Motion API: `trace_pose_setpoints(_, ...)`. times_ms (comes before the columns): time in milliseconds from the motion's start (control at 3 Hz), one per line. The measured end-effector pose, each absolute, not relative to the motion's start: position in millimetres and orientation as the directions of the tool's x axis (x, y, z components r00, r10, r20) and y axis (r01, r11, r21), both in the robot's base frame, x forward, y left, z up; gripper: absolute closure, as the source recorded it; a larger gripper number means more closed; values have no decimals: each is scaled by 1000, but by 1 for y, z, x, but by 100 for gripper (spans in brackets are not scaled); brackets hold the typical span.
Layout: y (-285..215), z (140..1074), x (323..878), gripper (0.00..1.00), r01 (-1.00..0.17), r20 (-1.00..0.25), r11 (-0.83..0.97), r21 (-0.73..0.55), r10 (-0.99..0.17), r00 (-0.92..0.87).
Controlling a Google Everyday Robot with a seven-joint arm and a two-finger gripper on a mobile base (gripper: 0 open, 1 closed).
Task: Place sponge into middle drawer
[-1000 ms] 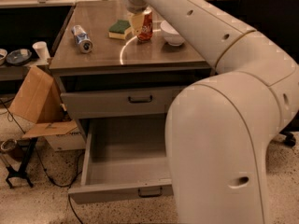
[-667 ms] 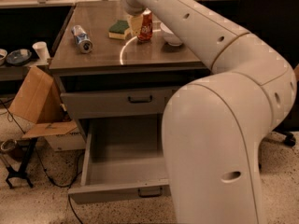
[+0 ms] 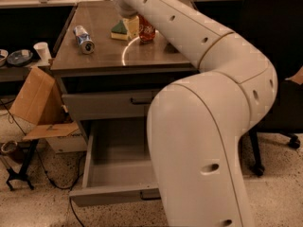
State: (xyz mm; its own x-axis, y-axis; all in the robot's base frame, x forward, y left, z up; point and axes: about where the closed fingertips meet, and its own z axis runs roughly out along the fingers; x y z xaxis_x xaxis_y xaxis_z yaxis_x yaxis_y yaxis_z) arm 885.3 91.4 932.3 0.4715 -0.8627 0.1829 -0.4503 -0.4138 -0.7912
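The sponge [image 3: 119, 29], dark green on top and yellow below, lies at the back of the brown cabinet top [image 3: 104, 56]. My gripper [image 3: 133, 26] hangs above the cabinet top, above and to the right of the sponge, not touching it. The middle drawer [image 3: 116, 193] is pulled open below, its grey inside bare where it shows. My arm [image 3: 203, 126] covers the drawer's right part. The upper drawer [image 3: 109, 103] is shut.
A red can [image 3: 147, 30] stands just right of the gripper. A silver soda can [image 3: 84, 33] lies on its side at the cabinet top's left. Cardboard [image 3: 33, 100] leans at the cabinet's left. A black chair [image 3: 279, 41] stands at the right.
My gripper has moved a little left, closer to the sponge. My arm now covers more of the cabinet's right side and hides the white bowl.
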Motion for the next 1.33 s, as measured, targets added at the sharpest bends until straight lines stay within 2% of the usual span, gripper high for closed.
trace_pose_setpoints(667,112,922,877,0,-339,320,-627,-702,-702,637)
trace_pose_setpoints(1000,116,914,864,0,-241,403,-772,-588,-538,740)
trace_pose_setpoints(1333,117,911,865,0,-208,428,-795,-569,-503,751)
